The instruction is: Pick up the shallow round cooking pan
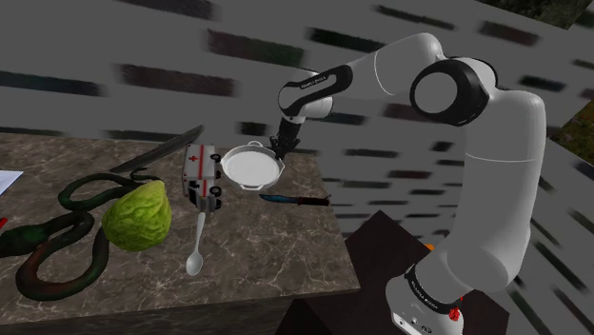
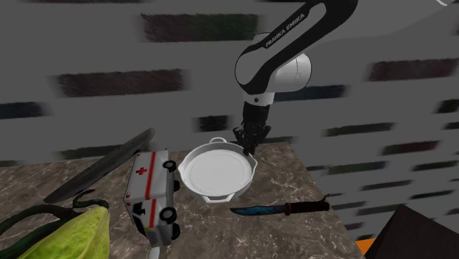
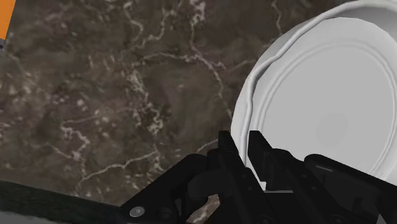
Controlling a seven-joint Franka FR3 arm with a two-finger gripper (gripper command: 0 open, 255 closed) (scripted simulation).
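Over the far corner of the dark marbled table (image 1: 267,247), at the shoulder view's right, the pan (image 1: 252,165) sits tilted, with its white inside turned towards the camera.

- Pan: round, shallow, drawn plain white, with two small loop handles on the rim. In the second exterior view the pan (image 2: 217,173) is tipped the same way. Whether its lower edge touches the table (image 2: 294,176) cannot be told.
- Gripper (image 1: 283,147): comes down from the arm's wrist onto the pan's far rim. In the second exterior view the gripper (image 2: 248,140) meets the rim at the pan's upper right.
- Wrist view: the gripper (image 3: 245,149) is nearly closed, with its two black fingers (image 3: 226,153) pinching the pan's (image 3: 331,95) rim between them. Marbled tabletop (image 3: 127,95) lies beyond.
- Toy ambulance (image 1: 201,176), white with red crosses: just beside the pan on the shoulder view's left, also at (image 2: 151,193).
- Knife (image 1: 293,199), blue blade and dark handle: flat on the table, nearer the camera than the pan, also at (image 2: 279,209).
- White spoon (image 1: 195,249): lies nearer the camera than the ambulance.
- Bumpy green fruit (image 1: 137,216): to the left of the spoon.
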